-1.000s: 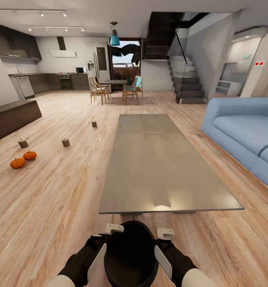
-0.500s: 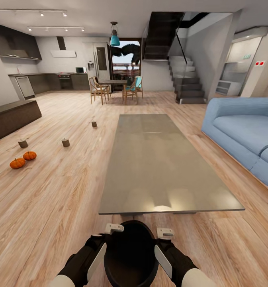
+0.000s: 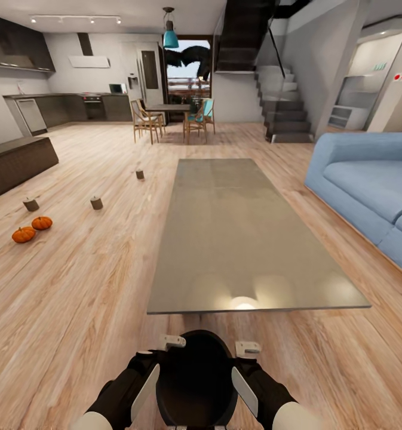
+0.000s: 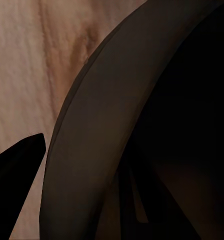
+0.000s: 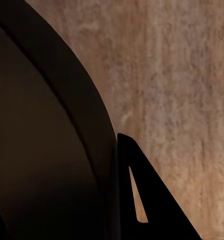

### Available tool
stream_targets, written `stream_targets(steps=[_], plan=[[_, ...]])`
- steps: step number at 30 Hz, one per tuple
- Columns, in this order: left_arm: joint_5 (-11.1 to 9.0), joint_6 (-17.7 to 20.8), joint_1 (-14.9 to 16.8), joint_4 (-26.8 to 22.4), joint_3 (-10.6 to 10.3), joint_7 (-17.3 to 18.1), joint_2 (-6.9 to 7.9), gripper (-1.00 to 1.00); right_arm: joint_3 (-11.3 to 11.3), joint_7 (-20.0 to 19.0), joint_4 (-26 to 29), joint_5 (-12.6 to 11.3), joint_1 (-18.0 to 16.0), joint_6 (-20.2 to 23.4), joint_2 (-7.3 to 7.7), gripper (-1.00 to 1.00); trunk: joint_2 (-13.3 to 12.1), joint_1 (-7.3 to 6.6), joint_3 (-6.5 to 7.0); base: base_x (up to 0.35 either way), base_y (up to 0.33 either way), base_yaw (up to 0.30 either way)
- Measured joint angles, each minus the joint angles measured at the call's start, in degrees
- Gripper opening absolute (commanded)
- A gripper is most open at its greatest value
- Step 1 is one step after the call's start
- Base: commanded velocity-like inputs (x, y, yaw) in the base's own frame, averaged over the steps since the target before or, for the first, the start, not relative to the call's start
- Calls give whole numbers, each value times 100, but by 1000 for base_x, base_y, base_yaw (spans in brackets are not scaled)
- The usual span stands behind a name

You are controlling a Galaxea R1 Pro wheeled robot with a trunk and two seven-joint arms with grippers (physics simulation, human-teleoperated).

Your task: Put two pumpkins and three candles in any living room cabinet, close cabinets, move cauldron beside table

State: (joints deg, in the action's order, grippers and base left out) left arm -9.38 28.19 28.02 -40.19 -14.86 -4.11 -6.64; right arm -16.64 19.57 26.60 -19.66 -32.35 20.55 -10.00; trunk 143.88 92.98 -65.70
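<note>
Camera tipped down a bit since the earlier frame; whole scene slid up, arms and objects unchanged. Left gripper (image 3: 146, 382) and right gripper (image 3: 246, 382) sit either side of the black cauldron (image 3: 196, 376), white fingers (image 3: 144, 391) flat against its wall; wrist views show a finger on the rim, likely a two-arm clamp to carry it. Jaw state of each: cannot tell. Cauldron hangs just short of the grey desk (image 3: 236, 239) near end, so probably about to go down beside it. On the floor (image 3: 81, 298) left: two pumpkins (image 3: 32, 229) touching, three candles (image 3: 96, 203) spread apart. Cabinet (image 3: 15, 164) beyond them, fronts shut.
</note>
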Motion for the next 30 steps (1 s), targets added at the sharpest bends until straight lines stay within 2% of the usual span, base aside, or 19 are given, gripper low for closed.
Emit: stream_targets(steps=[5, 25, 26, 27, 28, 29, 30], plan=[[0, 0, 0, 0, 0, 0, 0, -100, 0, 0, 1, 0, 0, 0, 0, -100, 7, 13, -111, 0, 0, 0], [7, 2, 0, 1, 40, -2, -13, -100, -7, 18, 18, -6, -1, 12, 0, -100, 7, 12, -111, 0, 0, 0], [1, 4, 0, 0, 43, -2, -13, -100, -10, 26, 26, -5, -1, 27, 0, 100, 7, 12, -112, 0, 0, 0], [-279, -14, -4, 29, 38, 7, 102, -100, -58, -6, 248, -26, -6, -28, 0, 100, 7, 12, -112, 0, 0, 0], [-15, 8, 2, 5, 53, -4, 116, 100, -64, -19, 258, -70, -4, -35, 0, 100, 8, 12, -111, 0, 0, 0], [-88, 4, 1, 12, 44, -11, 115, 100, -69, -27, 253, -155, 0, -46, 0, 100, 7, 13, -112, 0, 0, 0], [-97, 4, 0, 11, 43, -11, 116, 100, -59, -7, 260, -38, -5, -31, 0, 100, 8, 12, -111, 0, 0, 0]])
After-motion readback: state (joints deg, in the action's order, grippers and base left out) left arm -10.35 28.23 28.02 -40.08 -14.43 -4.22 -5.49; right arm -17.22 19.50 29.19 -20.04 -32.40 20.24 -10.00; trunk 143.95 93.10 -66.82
